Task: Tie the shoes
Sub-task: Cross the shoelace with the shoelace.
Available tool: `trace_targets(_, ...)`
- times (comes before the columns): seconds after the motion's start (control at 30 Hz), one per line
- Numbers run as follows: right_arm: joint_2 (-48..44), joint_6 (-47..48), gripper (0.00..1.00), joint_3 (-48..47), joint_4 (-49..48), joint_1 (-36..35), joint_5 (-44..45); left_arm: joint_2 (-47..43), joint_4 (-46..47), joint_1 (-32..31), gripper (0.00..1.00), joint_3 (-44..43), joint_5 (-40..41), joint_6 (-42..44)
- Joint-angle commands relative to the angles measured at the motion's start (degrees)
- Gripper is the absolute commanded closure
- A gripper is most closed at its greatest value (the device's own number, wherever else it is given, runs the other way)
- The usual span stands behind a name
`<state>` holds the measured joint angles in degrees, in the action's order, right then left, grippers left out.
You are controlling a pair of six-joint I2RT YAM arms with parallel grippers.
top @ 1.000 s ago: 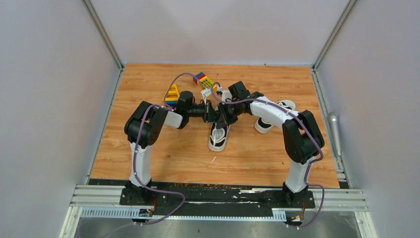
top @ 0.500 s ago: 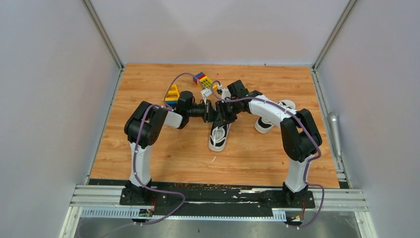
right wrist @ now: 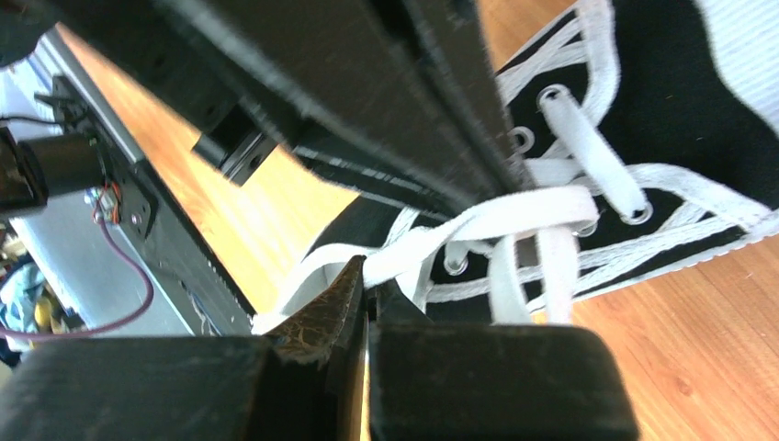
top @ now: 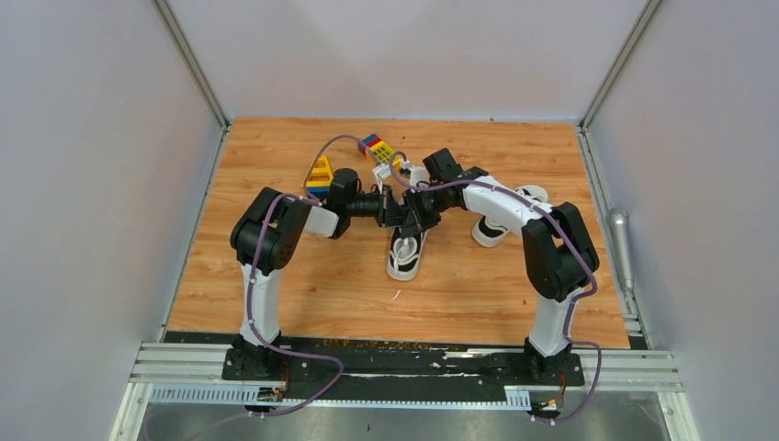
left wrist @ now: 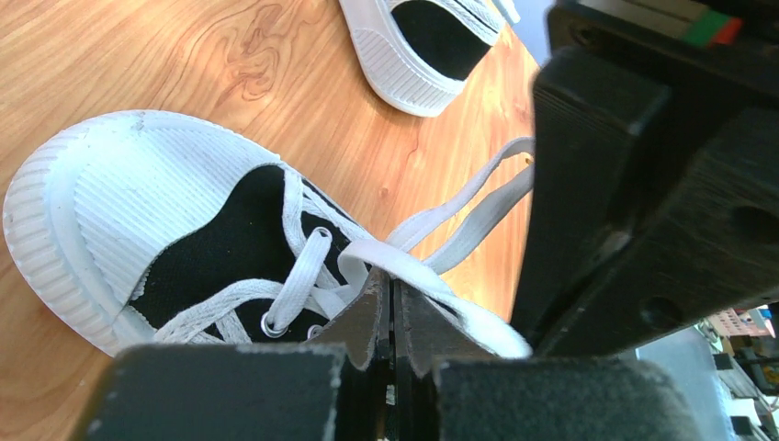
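One shoe (top: 405, 254), black with a white toe cap, lies mid-table with its toe toward the arms. The other shoe (top: 496, 227) lies to its right, half hidden by the right arm. Both grippers meet just above the first shoe's laces. My left gripper (left wrist: 392, 285) is shut, and a white lace (left wrist: 432, 285) folds over its tips. The shoe's toe cap (left wrist: 119, 202) and the second shoe (left wrist: 413, 55) show beyond it. My right gripper (right wrist: 367, 273) is shut on the same lace that folds over the left gripper's tips.
Colourful toy blocks (top: 378, 150) and a yellow block (top: 321, 172) sit behind the grippers. A grey metal cylinder (top: 620, 234) lies off the table's right edge. A small white scrap (top: 396, 295) lies in front of the shoe. The right gripper's black body (left wrist: 643, 184) crowds the left wrist view.
The right arm's wrist shifted slightly left toward the left gripper and back. The left arm and both shoes have not moved.
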<state>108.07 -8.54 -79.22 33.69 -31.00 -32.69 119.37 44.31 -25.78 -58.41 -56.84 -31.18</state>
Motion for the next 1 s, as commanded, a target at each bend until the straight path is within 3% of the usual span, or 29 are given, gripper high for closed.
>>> trace_targets(0.0,-3.7,8.2,1.0,-0.9,5.1,-0.1,-5.1,-1.5,0.1,-0.1,1.0,-0.6,-0.2,1.2)
trace_targets(0.4,-3.6,18.2,0.99,-3.0,6.3,-0.3,-2.7,-1.9,-4.8,-1.3,1.0,-0.9,-1.3,4.3)
trace_targets(0.7,-7.4,43.9,0.99,1.3,6.5,-0.6,0.8,-2.2,-5.7,-1.5,1.0,-2.1,-0.8,3.1)
trace_targets(0.97,-9.8,53.6,0.86,7.4,6.2,-0.5,1.8,0.5,3.8,-1.3,1.0,-3.1,-2.0,-5.9)
